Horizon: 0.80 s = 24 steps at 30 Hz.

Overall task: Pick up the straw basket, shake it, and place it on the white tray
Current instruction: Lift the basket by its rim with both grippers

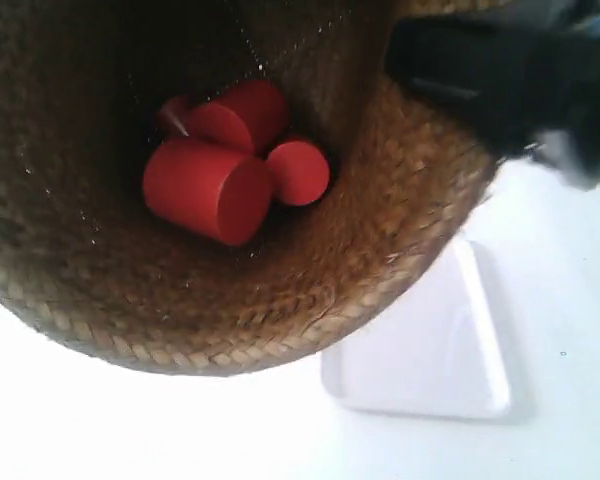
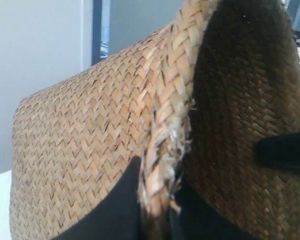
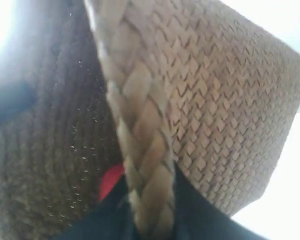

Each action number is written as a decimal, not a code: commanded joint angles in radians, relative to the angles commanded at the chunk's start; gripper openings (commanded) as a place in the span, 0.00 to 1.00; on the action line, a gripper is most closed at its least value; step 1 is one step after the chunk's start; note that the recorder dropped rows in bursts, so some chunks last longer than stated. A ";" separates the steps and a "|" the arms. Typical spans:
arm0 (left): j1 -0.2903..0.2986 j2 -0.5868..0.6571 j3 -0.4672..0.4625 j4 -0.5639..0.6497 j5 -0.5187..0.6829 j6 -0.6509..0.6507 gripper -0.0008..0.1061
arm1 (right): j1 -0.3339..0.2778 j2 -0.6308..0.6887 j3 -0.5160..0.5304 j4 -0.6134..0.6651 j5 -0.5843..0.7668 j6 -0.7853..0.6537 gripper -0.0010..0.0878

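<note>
The straw basket (image 1: 380, 250) is held up close to the exterior camera, tilted so its dark inside shows. Red cylinders (image 1: 210, 190) lie inside it. My left gripper (image 2: 157, 200) is shut on the basket's braided rim (image 2: 165, 125), one finger outside the wall and one inside. My right gripper (image 3: 150, 200) is shut on the braided rim (image 3: 140, 150) too, straddling it the same way. The black arm at the exterior view's right (image 1: 500, 70) reaches over the rim. The white tray (image 1: 430, 360) lies flat on the table below, partly hidden by the basket.
A white table surface (image 1: 560, 300) lies around the tray. A grey wall and a dark vertical post (image 2: 96, 30) show behind the basket in the left wrist view.
</note>
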 joint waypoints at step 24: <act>0.000 -0.169 -0.154 0.145 0.241 -0.114 0.01 | 0.134 -0.165 -0.124 0.064 0.181 0.019 0.01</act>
